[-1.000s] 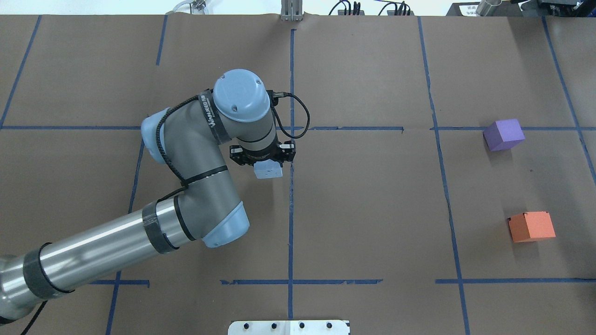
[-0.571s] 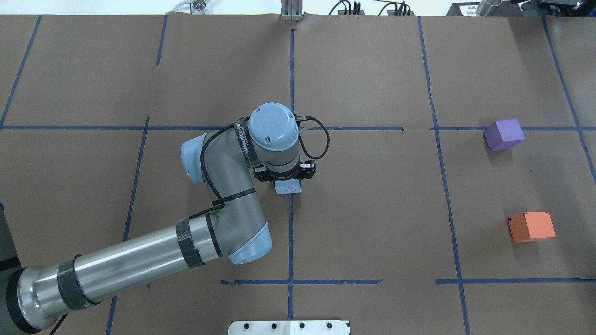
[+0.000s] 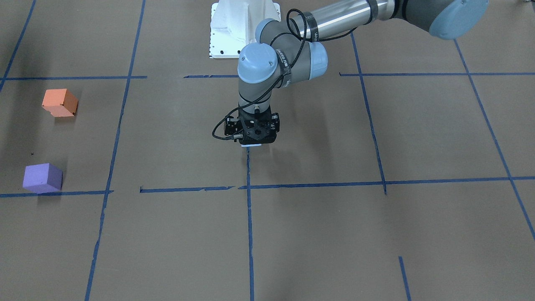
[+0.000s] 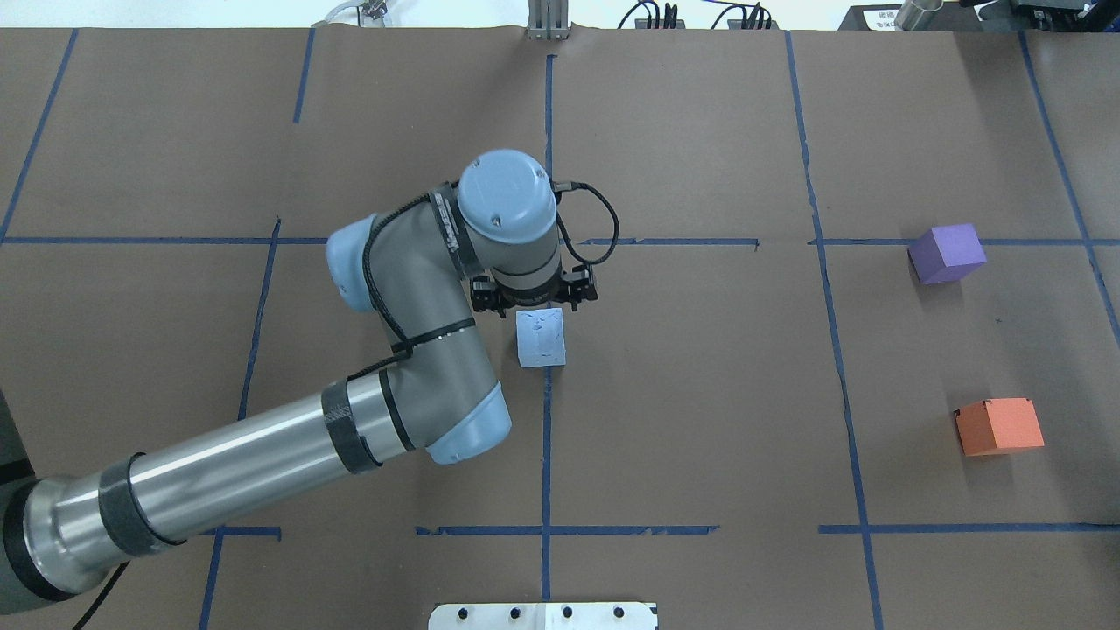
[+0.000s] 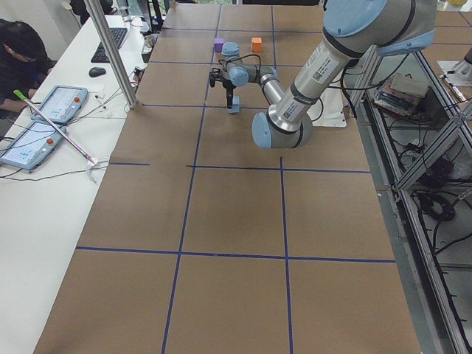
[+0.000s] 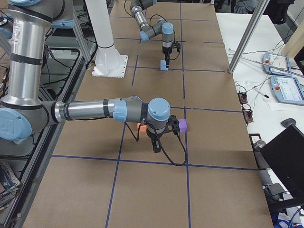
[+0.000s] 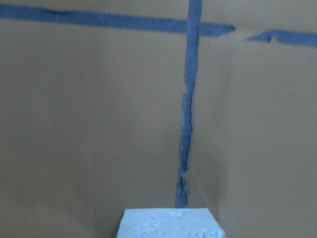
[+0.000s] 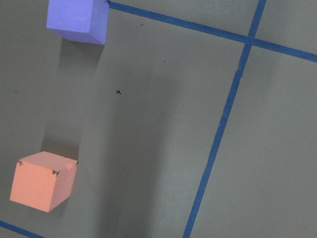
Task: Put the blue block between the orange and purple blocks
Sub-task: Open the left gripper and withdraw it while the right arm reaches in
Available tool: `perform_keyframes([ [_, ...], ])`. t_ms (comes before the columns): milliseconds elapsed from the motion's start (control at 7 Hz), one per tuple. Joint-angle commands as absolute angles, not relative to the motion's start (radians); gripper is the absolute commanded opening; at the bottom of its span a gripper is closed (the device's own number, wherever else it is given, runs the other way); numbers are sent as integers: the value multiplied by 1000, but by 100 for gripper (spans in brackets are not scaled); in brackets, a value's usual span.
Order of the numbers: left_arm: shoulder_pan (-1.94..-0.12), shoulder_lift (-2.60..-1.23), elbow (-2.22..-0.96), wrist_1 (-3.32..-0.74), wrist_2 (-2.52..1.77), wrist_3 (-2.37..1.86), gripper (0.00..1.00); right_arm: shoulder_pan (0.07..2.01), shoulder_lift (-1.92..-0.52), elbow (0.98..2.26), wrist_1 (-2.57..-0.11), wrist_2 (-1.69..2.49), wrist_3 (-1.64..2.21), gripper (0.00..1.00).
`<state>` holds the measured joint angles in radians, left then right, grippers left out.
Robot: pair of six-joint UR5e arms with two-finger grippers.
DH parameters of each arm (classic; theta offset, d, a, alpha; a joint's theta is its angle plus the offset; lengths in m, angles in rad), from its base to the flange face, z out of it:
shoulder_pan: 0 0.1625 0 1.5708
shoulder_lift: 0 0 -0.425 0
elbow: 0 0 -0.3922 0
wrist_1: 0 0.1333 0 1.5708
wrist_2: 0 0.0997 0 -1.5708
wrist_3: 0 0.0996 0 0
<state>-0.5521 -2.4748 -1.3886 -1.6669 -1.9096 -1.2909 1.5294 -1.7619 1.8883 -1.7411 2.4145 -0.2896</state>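
The pale blue block stands on the table at the centre tape line, with its scuffed top face fully showing. It also fills the bottom edge of the left wrist view. My left gripper hangs just above and behind it, off the block and open. The purple block and the orange block sit apart at the far right, with a bare gap between them. Both show in the right wrist view, purple and orange. My right gripper hovers near them; I cannot tell if it is open or shut.
Brown paper with blue tape lines covers the table. The white robot base plate lies at the near edge. In the exterior left view, a metal post, tablets and a seated operator are at the side bench.
The left arm carried the blue block right to the centre line and lowered it. It has since let go and risen, leaving the block on the table.
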Motion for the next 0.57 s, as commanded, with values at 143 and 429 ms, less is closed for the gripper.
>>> perform_keyframes([
  [143,-733,-2375,-1683,-1345,-1988,-1050,100,1528,-1753,1894,-1740,2416,-279,100],
  [429,-820,-2109,-1915,-1318,-1993,-855,100,1519,-1717,1896,-1723,2459,-209,100],
])
